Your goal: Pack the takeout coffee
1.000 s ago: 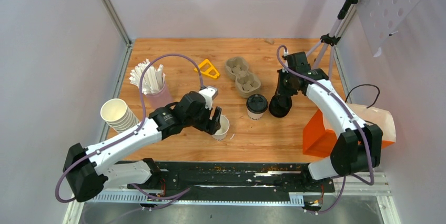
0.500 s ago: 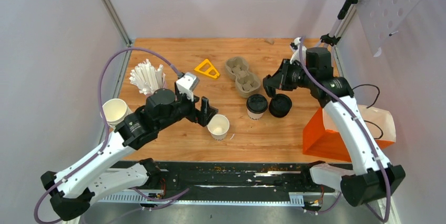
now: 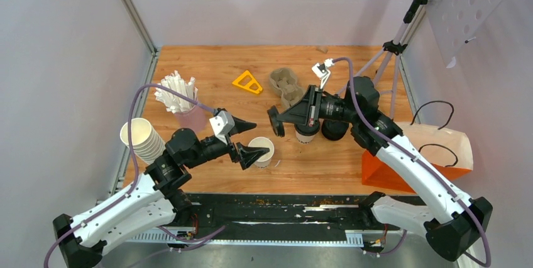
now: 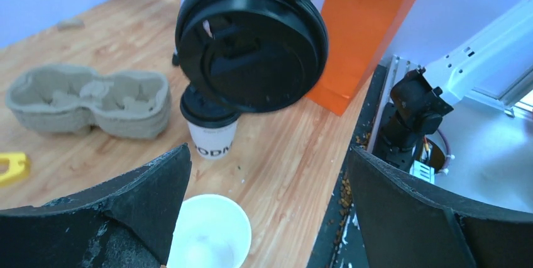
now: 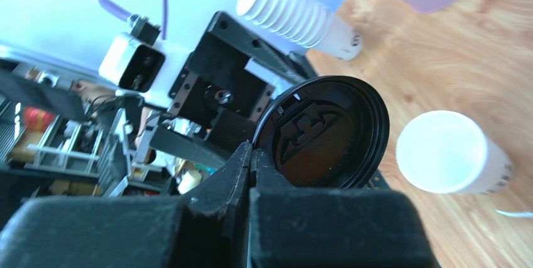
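Now, from the top, the left claw (image 3: 261, 137) stands wide open right at the lidless white cup (image 3: 264, 151), while the right claw (image 3: 281, 119) pinches a black lid (image 3: 274, 121) on edge just behind that cup, with a lidded cup (image 3: 306, 136) just beyond the lid. On the left wrist, the lid hangs above the lidless cup, and the pulp carrier (image 4: 88, 101) sits farther back on the surface. On the right wrist, the jaws are clamped tight on the lid's rim, and the lidless cup stands just beside it.

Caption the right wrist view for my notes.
Right gripper pinches a black lid by its rim; a lidless white cup stands beyond.
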`<state>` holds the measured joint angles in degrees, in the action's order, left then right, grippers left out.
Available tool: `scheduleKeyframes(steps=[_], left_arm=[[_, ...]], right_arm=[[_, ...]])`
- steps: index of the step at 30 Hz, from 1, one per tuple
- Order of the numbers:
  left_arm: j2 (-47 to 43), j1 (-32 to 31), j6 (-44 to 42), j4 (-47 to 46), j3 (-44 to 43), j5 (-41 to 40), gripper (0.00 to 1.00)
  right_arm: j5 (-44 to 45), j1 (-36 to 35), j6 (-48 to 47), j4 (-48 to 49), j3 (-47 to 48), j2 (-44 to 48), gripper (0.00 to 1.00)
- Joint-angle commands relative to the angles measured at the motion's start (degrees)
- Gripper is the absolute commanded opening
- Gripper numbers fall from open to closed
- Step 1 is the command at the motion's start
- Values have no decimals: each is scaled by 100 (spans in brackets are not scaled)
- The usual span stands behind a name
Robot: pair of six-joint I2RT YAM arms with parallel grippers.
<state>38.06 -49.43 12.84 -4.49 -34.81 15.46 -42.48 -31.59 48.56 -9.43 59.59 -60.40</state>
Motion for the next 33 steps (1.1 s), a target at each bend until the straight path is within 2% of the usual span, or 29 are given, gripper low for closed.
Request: scheduleKeyframes(steps=[1, 4, 10, 24, 33], left_arm=[[-215, 12, -540, -840, 32, 149, 100], [-340, 8, -625, -744, 56, -152, 100], [-429, 12, -408, -1146, 231, 128, 100], [-82, 12, -424, -1018, 104, -28, 100], [-145, 12, -598, -830, 26, -249, 90]], right_arm=[[32, -543, 513, 1085, 140, -43, 0], [182, -816, 428, 1065, 196, -87, 0], [373, -1047, 394, 1102, 223, -168, 0], [753, -1314, 282, 968, 320, -300, 0], [893, -1349, 226, 728, 285, -284, 0]])
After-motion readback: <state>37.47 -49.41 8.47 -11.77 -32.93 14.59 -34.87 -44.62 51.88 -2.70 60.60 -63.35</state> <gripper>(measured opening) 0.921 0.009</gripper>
